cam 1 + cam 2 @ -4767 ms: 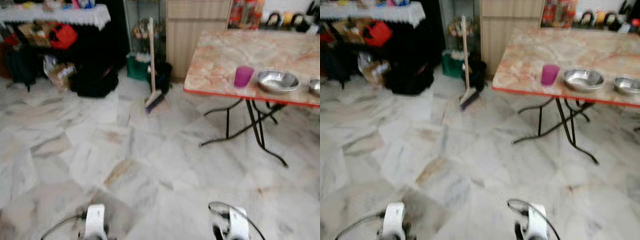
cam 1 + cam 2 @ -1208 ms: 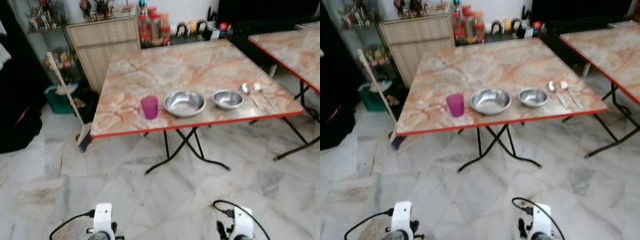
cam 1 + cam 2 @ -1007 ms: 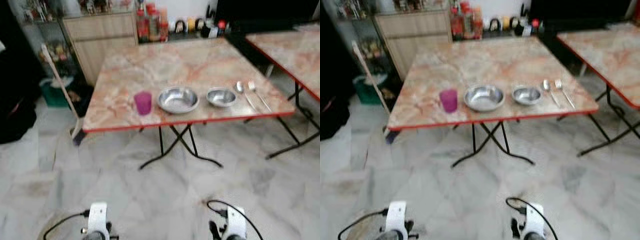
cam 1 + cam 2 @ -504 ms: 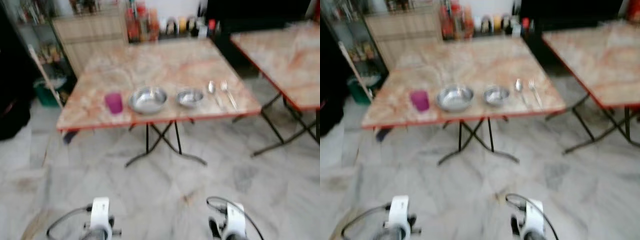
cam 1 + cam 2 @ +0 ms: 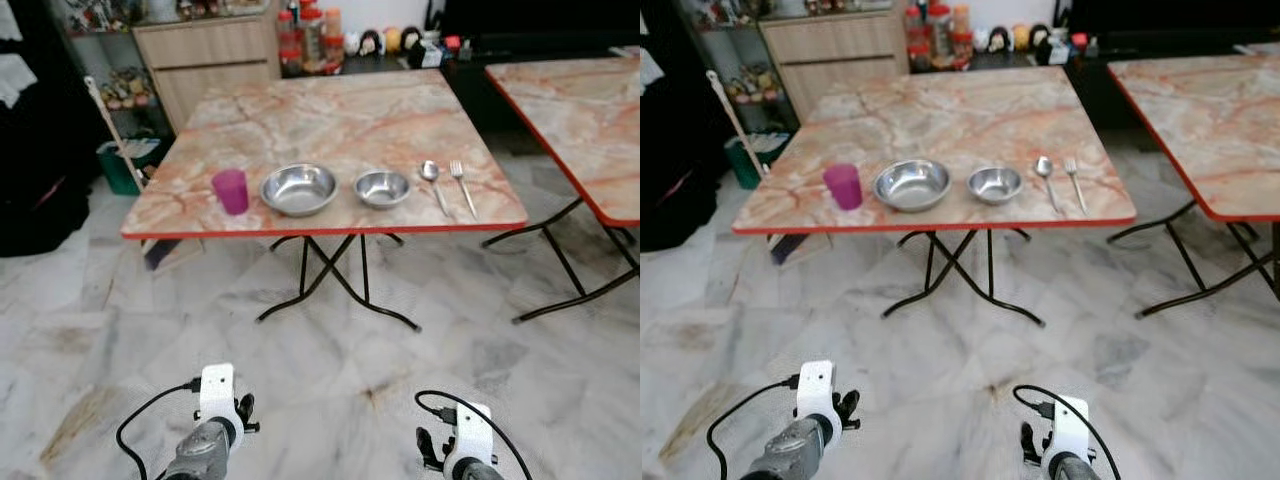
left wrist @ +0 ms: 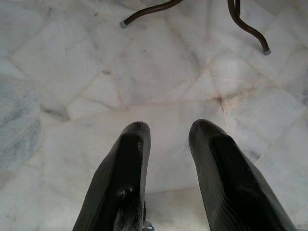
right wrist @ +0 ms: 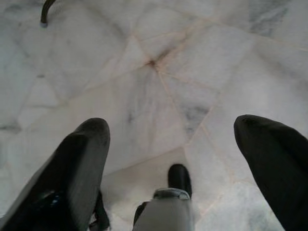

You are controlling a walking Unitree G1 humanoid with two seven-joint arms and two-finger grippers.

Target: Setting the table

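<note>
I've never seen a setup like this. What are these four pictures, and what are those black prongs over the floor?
Two pictures come from cameras in a walking robot's head, looking down and ahead. They show a marble-topped folding table with a purple cup, a large steel bowl, a smaller steel bowl, a spoon and a fork in a row near its front edge. The other two come from cameras on its wrists, looking along each tool's two black fingers at the marble floor. The left tool and the right tool are both open and hold nothing; the arms hang low, short of the table.
</note>
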